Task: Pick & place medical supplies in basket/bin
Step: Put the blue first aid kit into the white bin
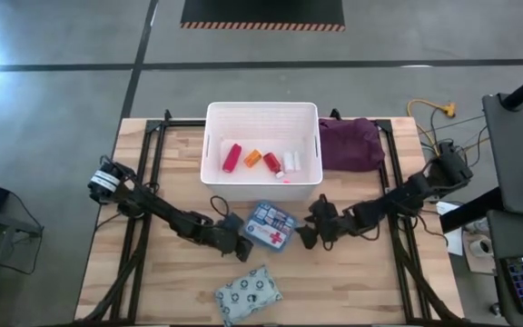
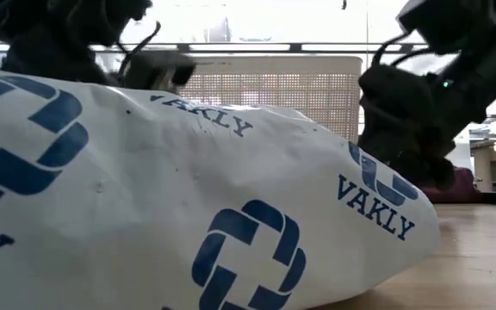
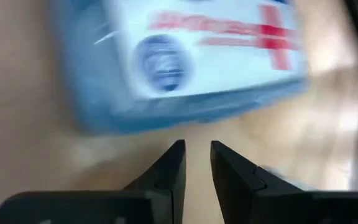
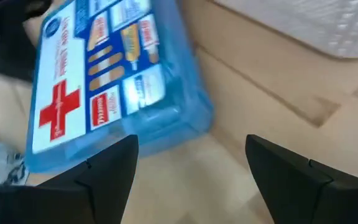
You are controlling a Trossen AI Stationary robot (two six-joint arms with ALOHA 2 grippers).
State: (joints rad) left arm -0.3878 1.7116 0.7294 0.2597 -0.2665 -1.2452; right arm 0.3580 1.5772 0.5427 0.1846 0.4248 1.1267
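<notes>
A: How were the two grippers placed around the first-aid box (image 1: 270, 226)?

B: The box was seen lying flat on the wooden surface (image 1: 361, 282), just in front of the white basket (image 1: 216, 123). The left gripper (image 1: 241, 243) was found at one side of it and the right gripper (image 1: 309, 234) at the other, so a pickup from either side, or a hand-off, was judged possible. Neither was seen touching it.

A: And the fingers?

B: The left fingers (image 3: 169, 171) were held narrow, with only a slim gap and nothing between them. The right fingers (image 4: 110, 165) were spread wide, empty, with the box corner just ahead, probably so that its edge could be straddled.

A: What was held in the basket?

B: A pink block (image 1: 232, 155), an orange vial (image 1: 252, 158), a red tube (image 1: 272, 163) and white bottles (image 1: 291, 160) were seen lying on its floor. The patterned pouch (image 1: 249, 294) was left out on the surface, nearer the front edge. A purple cloth bundle (image 1: 350, 143) was lying just beside the basket.
</notes>
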